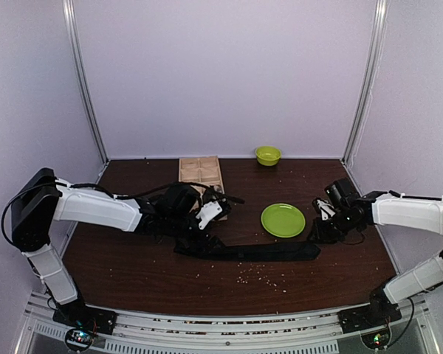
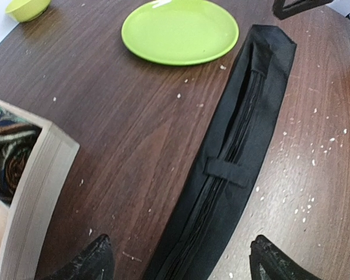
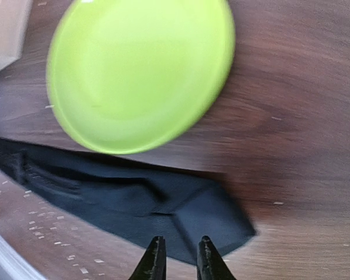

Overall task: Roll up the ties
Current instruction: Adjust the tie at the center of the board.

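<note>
One black tie (image 1: 255, 251) lies flat and unrolled across the dark wooden table, underside up with its keeper loop (image 2: 228, 172) showing. My left gripper (image 1: 207, 220) hovers over the tie's left part. In the left wrist view it (image 2: 184, 259) is wide open, with the tie (image 2: 233, 146) running between its fingertips and touching neither. My right gripper (image 1: 319, 227) is above the tie's wide right end (image 3: 181, 216). In the right wrist view it (image 3: 179, 256) has its fingers only a narrow gap apart and holds nothing.
A green plate (image 1: 283, 220) lies just behind the tie's right half. A small green bowl (image 1: 267, 155) stands at the back. A wooden compartment box (image 1: 199, 171) behind the left gripper holds a patterned rolled tie (image 2: 6, 153). White crumbs (image 1: 255, 274) dot the table's front.
</note>
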You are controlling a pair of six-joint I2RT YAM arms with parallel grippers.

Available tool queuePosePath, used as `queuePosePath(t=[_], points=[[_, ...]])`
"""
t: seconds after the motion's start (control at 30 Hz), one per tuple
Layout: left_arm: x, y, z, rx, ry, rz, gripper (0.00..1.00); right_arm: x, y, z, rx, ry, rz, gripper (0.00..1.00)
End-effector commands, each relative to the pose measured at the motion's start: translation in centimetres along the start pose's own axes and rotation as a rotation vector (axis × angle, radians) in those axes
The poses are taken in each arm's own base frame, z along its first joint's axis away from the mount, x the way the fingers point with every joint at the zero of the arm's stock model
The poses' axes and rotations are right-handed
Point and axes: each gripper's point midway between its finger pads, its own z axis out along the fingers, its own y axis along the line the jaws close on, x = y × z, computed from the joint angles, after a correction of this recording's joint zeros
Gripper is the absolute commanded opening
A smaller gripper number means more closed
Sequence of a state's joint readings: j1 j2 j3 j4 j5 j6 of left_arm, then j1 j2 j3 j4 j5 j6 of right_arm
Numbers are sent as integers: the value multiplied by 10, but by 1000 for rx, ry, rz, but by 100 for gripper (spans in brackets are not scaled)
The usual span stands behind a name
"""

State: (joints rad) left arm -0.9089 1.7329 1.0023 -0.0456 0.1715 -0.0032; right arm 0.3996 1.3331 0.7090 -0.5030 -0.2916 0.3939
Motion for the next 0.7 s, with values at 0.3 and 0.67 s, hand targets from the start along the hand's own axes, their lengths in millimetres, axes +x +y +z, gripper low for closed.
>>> queuePosePath(t=[0.3,0.67], points=[[-22,23,-16,-92,-96,-60,83,-9,139,23,-267,-25,-56,19],[-19,30,-20,-133,-87,-72,83,27,114,79,-144,90,-56,15]])
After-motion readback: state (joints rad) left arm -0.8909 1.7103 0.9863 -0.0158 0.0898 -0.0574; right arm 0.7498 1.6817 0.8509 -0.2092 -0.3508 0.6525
